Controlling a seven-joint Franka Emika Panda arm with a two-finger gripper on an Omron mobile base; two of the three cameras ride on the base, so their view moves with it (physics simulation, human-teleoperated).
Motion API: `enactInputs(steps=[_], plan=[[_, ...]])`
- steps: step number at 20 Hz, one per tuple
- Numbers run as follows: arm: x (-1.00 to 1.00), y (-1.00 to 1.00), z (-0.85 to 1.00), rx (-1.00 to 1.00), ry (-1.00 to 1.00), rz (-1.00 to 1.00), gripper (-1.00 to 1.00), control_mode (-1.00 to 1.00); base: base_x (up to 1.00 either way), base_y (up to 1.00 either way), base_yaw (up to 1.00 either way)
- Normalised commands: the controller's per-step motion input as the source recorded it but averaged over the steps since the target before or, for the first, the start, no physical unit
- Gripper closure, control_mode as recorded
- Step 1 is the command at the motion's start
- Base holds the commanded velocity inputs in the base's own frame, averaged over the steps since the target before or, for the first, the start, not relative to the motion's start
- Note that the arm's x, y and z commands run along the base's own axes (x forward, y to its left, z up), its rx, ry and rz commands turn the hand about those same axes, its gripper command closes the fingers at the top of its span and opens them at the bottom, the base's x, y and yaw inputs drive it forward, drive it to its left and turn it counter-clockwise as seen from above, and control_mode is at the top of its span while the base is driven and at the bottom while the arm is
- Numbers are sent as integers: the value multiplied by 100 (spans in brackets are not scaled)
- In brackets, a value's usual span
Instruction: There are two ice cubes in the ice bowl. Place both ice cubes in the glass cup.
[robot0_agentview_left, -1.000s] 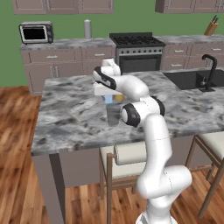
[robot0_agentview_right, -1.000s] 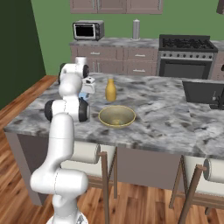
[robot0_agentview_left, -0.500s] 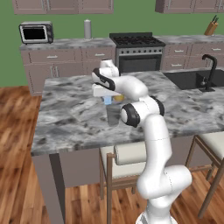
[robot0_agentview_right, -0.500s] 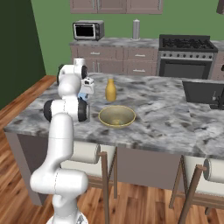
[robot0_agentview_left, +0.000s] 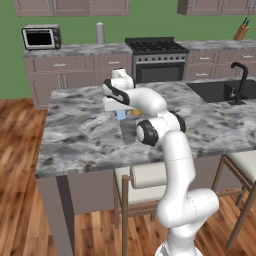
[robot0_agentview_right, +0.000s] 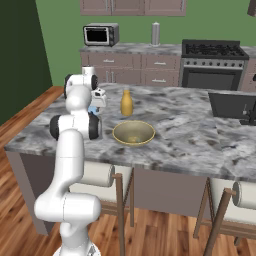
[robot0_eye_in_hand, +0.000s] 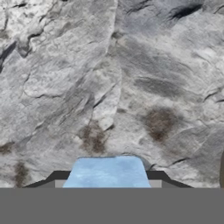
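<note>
A pale-blue ice cube (robot0_eye_in_hand: 106, 168) sits between my two dark finger tips, and my gripper (robot0_eye_in_hand: 106, 180) is shut on it above bare marble counter. From the left base view the gripper (robot0_agentview_left: 120, 112) hangs over the island with the ice cube (robot0_agentview_left: 121, 115) under it, just above and left of the glass cup (robot0_agentview_left: 128, 132), a greyish clear tumbler standing on the counter. The ice bowl (robot0_agentview_right: 133, 133), yellowish-olive and shallow, rests to the right of the gripper (robot0_agentview_right: 94, 106) in the right base view. My own arm hides most of the cup there.
A yellow-orange bottle (robot0_agentview_right: 126, 103) stands just behind the bowl, close to the gripper. The marble island (robot0_agentview_left: 75, 130) has open surface to the left. A sink with a faucet (robot0_agentview_left: 239, 85) lies at the far right. Stools stand under the front edge.
</note>
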Motion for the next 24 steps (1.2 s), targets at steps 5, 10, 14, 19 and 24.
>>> enactInputs(steps=[5,10,14,19,24], plan=[[-8,0,-14,0,0,0,100,-100,0,0,0],[-34,-3,0,0,-2,0,100,-100,0,0,0],[-2,-5,-3,0,0,0,100,-100,0,0,0],[-6,-7,-23,0,0,0,100,-100,0,0,0],[-3,-5,-22,0,0,0,100,-100,0,0,0]])
